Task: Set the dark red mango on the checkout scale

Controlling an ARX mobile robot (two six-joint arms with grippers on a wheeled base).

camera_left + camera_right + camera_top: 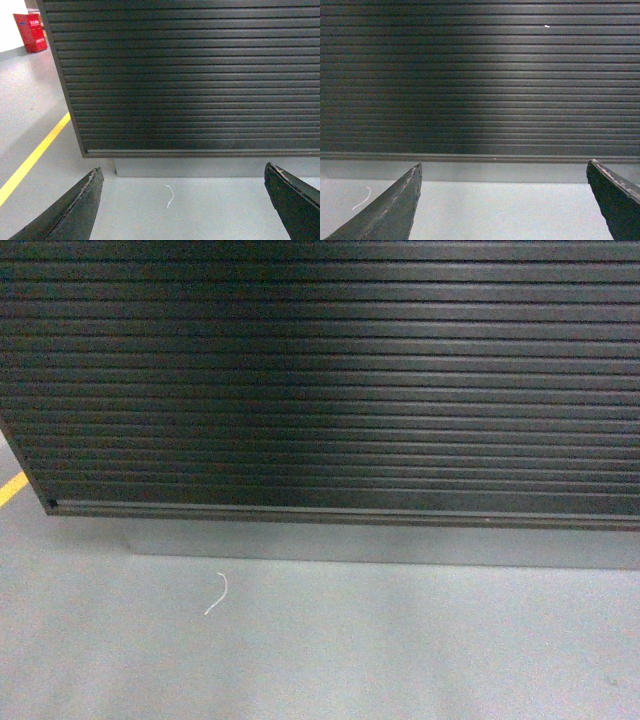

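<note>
Here, largest to smallest:
Checkout desk: black, with a front of horizontal dark slats; it fills the upper part of all three views. Only this front panel shows, and its top is out of frame.
Plinth: a plain grey recessed strip under the slatted panel, meeting the floor.
Floor: smooth grey, taking up the lower part of each view.
Dark red mango: in none of the three views; I cannot tell where it lies.
Scale: likewise in none of the views; where it stands cannot be told.
Left gripper: spread wide, two dark fingers at the lower corners of its wrist view, nothing between them but floor; it faces the desk's left front corner.
Right gripper: also spread wide and holding nothing, facing the slats squarely.
Yellow line: painted on the floor, running slantwise left of the desk.
Red box: far back on the left, beyond the desk corner, against a pale wall.
White thread: a small curved scrap on the floor, near the plinth.
</note>
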